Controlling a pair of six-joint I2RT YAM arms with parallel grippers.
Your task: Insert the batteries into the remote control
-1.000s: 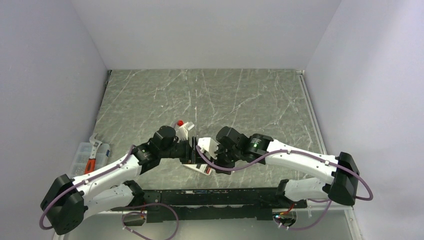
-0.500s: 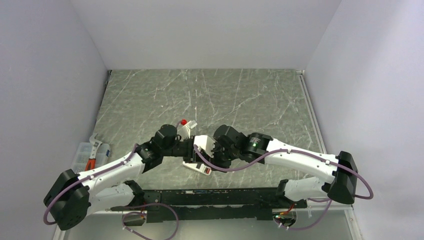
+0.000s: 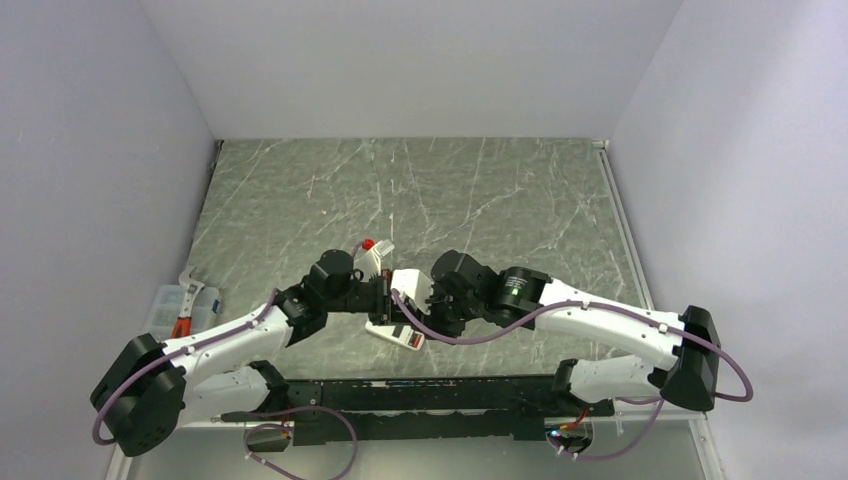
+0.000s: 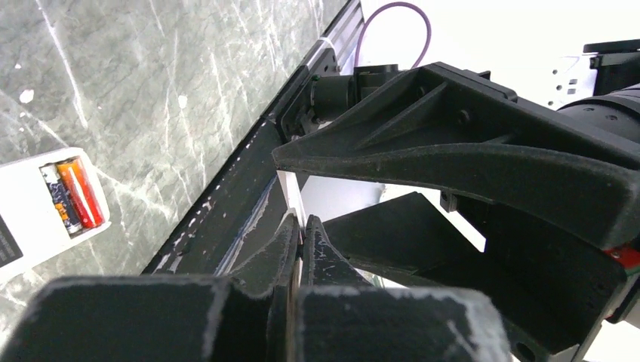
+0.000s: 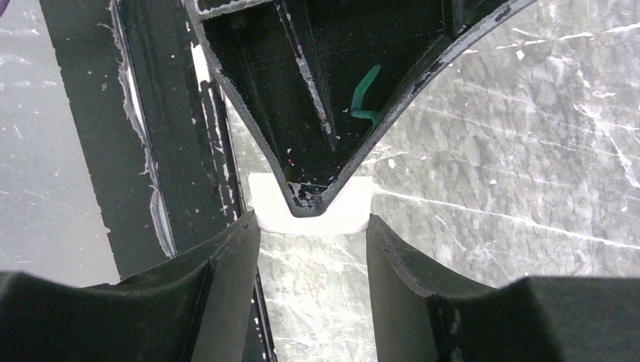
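Near the table's front edge the remote control (image 3: pixel 388 331) lies white back up, its compartment open. In the left wrist view two batteries (image 4: pixel 72 194) sit side by side in that compartment of the remote control (image 4: pixel 30 219), one orange-red and one dark. Just above the remote the two grippers meet tip to tip. A small flat white plastic piece (image 5: pixel 266 210) spans the right gripper (image 5: pixel 313 230), which is shut on its two sides. My left gripper (image 4: pixel 302 226) is shut on the same piece, which shows edge-on as a thin white strip (image 4: pixel 290 192).
A clear plastic parts box (image 3: pixel 165 310) with red-handled pliers (image 3: pixel 183 322) sits at the table's left edge. A black rail (image 3: pixel 440 392) runs along the near edge, close under both arms. White walls enclose the marble table (image 3: pixel 500 200) on three sides.
The left gripper's jaws have closed onto the white piece held in the right gripper. The left arm shifted slightly right; the right arm barely moved.
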